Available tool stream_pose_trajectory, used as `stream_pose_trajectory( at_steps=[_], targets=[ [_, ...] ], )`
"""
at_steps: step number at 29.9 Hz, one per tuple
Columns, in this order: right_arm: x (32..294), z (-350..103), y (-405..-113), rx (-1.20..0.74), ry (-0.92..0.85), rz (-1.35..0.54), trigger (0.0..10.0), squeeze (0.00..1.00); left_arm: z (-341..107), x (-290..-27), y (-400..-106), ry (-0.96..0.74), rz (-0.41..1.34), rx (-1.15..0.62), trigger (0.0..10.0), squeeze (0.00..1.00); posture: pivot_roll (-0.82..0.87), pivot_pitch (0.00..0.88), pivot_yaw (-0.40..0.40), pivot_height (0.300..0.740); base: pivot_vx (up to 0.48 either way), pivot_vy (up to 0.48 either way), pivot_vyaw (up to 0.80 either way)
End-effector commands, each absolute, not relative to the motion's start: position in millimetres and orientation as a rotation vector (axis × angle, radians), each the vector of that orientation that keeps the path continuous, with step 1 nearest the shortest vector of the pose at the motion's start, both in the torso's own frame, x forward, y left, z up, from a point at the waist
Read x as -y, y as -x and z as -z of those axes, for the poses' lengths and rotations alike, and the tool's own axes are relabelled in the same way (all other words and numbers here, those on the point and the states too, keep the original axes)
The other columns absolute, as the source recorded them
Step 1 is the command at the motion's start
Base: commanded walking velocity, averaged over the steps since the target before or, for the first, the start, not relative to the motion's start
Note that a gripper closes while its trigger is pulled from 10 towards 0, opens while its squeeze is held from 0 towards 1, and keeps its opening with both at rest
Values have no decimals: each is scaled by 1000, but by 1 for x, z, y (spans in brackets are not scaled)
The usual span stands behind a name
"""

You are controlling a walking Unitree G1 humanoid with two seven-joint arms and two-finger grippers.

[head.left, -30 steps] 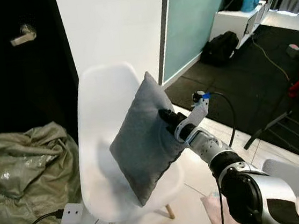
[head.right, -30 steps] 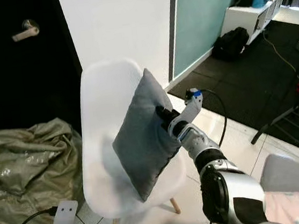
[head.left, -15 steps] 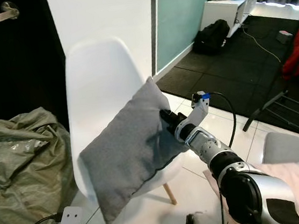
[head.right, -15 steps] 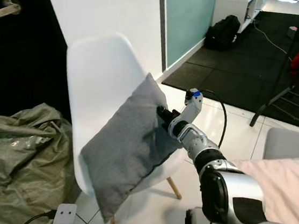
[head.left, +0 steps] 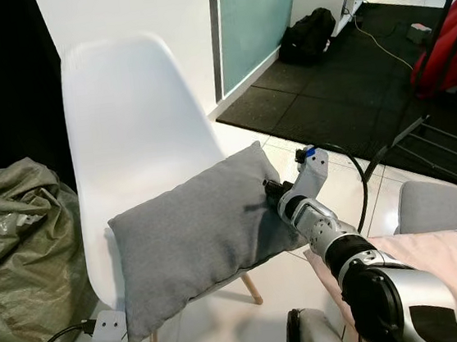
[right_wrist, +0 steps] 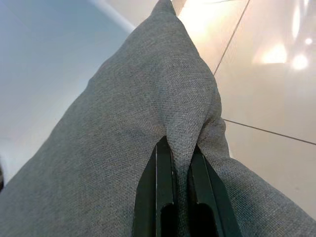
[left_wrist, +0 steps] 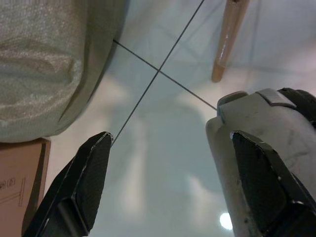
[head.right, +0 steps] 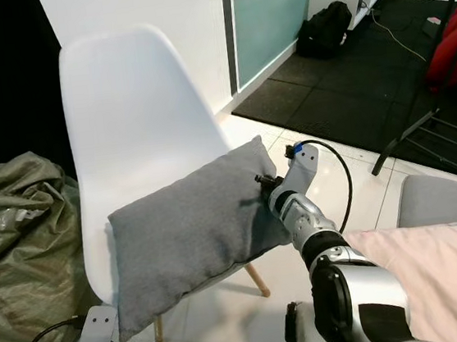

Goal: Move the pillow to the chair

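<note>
— Where is the grey pillow (head.left: 194, 234)?
— Held at a tilt over the seat of the white shell chair (head.left: 128, 120), its front corner hanging past the seat's edge. The right gripper (right_wrist: 178, 163) pinches a fold of its cloth.
— And the left gripper (left_wrist: 170, 173)?
— Fingers spread wide above pale floor tiles (left_wrist: 163, 148), beside a cardboard box (left_wrist: 19, 177) whose print is too cut off to read.

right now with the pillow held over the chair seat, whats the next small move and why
Probably keep hold and lower the pillow further back onto the seat. The grey pillow is still held at a tilt over the white chair seat, while the fingers pinch a fold of fabric at its edge. The right gripper still holds it up, and one corner overhangs the front.
</note>
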State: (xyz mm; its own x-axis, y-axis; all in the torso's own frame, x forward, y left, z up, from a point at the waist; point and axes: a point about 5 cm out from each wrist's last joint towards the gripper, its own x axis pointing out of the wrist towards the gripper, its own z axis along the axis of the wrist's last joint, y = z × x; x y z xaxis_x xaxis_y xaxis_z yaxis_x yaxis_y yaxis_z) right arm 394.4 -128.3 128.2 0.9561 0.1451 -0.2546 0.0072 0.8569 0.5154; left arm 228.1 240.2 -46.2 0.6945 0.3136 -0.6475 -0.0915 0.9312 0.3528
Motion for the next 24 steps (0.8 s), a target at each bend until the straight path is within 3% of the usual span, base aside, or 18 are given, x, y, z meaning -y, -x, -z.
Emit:
stream_pose_trajectory(
  at_steps=[1,15,17,24],
  targets=[
    [125,-125,-393,-300,-590,-41,10000,0,50,-246,-218,-304,-256,-784,10000,0,11,145,-45,510,0,0,0],
    [135,-153,-405,-173,-908,120,10000,0,22,-278,-224,-187,-386,-516,10000,0,93,246,-32,510,0,0,0],
    [139,-164,-409,-129,-996,152,10000,0,-6,-283,-236,-158,-380,-359,10000,0,107,261,-28,510,0,0,0],
    [137,-191,-416,-40,-1116,115,10000,0,-76,-291,-261,-125,-370,-69,10000,0,124,276,-21,510,0,0,0]
  ],
)
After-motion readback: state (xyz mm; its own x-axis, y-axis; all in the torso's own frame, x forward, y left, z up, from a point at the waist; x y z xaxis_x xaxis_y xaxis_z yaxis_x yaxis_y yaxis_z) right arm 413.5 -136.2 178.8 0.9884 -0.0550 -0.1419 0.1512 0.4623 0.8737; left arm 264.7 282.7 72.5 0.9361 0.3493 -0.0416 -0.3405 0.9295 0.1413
